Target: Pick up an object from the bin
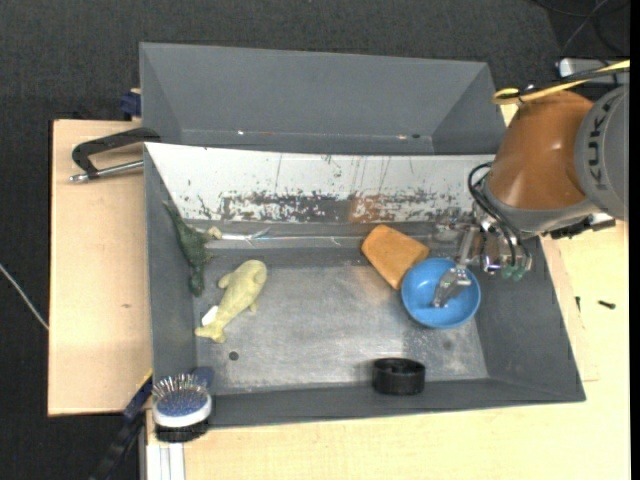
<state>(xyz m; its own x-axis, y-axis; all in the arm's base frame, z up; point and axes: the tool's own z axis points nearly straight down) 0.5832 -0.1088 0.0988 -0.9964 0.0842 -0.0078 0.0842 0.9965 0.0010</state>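
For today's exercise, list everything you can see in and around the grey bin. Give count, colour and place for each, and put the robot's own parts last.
bowl: one, blue, right side of the bin floor
block: one, orange, by the back wall, just behind and left of the bowl
animal figure: one, pale yellow, left side of the floor
lizard-like figure: one, dark green, along the left wall
round cap: one, black, by the front wall
brush: one, blue handle, at the near left corner
bin: one, grey
arm: one, orange cover, right of the bin
end effector: one, metallic, over the bowl
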